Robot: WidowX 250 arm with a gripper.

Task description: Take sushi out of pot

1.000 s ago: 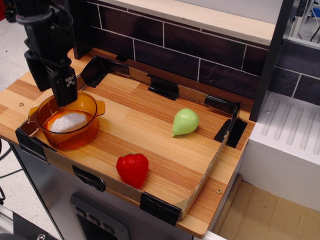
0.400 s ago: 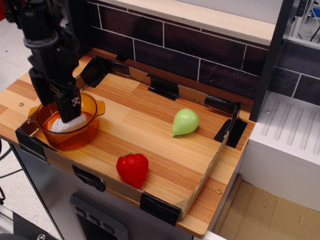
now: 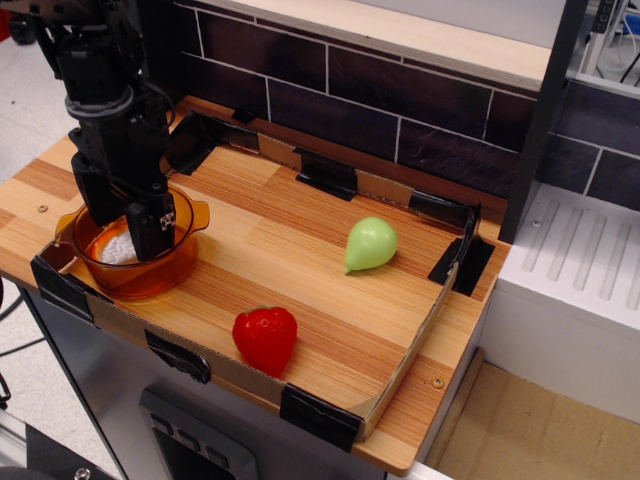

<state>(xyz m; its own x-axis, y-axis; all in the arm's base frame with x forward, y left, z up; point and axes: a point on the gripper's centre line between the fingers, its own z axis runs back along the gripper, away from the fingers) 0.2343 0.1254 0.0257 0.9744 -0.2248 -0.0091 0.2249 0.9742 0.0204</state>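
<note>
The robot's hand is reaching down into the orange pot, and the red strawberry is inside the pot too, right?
Not quite. The hand is reaching down into the orange pot, but the red strawberry is not inside it. The observation.image view shows the strawberry lying on the wooden board, outside the pot. The white thing in the pot is the sushi.

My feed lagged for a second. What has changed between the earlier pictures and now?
The hand has come down into the pot, its fingers now around the sushi; a firm hold can't be confirmed. Pot, sushi, strawberry and pear have not moved.
</note>
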